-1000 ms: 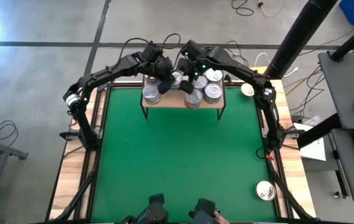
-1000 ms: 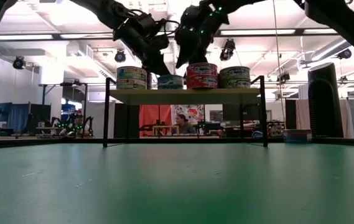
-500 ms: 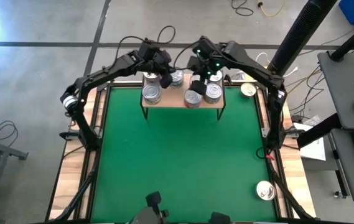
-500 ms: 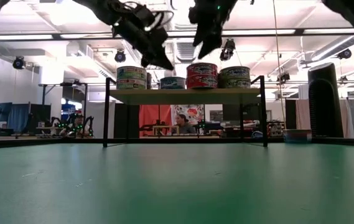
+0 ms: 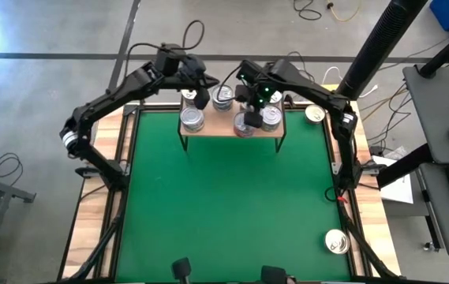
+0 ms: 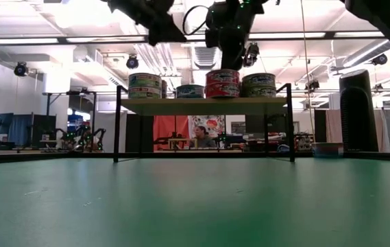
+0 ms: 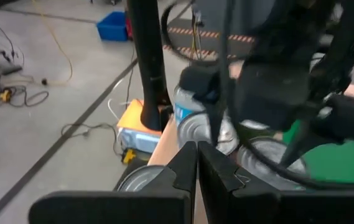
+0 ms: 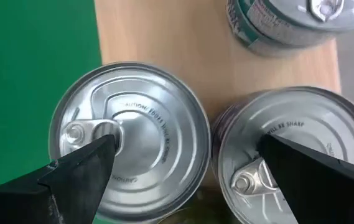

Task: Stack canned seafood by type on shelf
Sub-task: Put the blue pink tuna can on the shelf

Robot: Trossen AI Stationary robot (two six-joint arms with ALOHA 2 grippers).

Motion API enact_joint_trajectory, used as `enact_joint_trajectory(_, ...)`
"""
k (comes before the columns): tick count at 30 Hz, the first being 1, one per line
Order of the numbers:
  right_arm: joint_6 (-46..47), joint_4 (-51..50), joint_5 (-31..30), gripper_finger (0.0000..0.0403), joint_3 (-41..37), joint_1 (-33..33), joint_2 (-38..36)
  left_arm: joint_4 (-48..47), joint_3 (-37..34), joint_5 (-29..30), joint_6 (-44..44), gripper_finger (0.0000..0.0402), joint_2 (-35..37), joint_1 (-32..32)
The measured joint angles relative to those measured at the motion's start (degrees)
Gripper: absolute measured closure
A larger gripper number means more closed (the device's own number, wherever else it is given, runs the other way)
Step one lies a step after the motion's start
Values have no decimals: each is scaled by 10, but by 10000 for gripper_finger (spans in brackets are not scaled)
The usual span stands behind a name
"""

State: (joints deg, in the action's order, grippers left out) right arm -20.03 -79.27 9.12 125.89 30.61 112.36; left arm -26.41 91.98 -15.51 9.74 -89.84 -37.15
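High view: the shelf (image 5: 208,131) stands at the table's far edge, its wood top carrying the tins (image 5: 192,120) in short stacks (red-labelled ones (image 6: 222,83) near the middle, seen from the low view). Above its left end hangs the left gripper (image 5: 201,100), fingers pressed together, holding nothing. Above the middle tins hangs the right gripper (image 5: 249,110), spread wide and empty. Two more tins (image 5: 336,241) lie on the wooden border (image 5: 90,213).

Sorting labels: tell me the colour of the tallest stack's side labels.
Red, on the tallest stack; low view shows it best.
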Motion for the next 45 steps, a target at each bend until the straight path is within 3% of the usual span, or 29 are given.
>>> enact_joint_trajectory(8,-81,15,-14,3,0,1,3,-12,0,0,0,402,18,0)
enact_joint_trajectory(19,-84,21,-37,3,3,1,3,-20,-2,1,-13,402,19,2)
enact_joint_trajectory(23,-59,11,-47,3,29,1,2,-20,-2,40,-7,402,36,19)
enact_joint_trajectory(28,6,7,-64,3,77,3,-28,-20,-2,99,16,402,70,52)
enact_joint_trajectory(32,55,-1,-123,3,83,7,-65,-21,-3,122,17,402,100,78)
enact_joint_trajectory(35,125,5,-134,14,82,12,-100,-21,-3,131,11,402,123,102)
enact_joint_trajectory(40,232,22,-146,68,78,13,-166,-30,-3,138,0,402,155,140)
enact_joint_trajectory(42,300,37,-192,100,70,7,-188,-40,-5,157,0,402,165,154)
enact_joint_trajectory(45,376,46,-307,151,47,-20,-222,-81,-7,197,8,402,177,163)
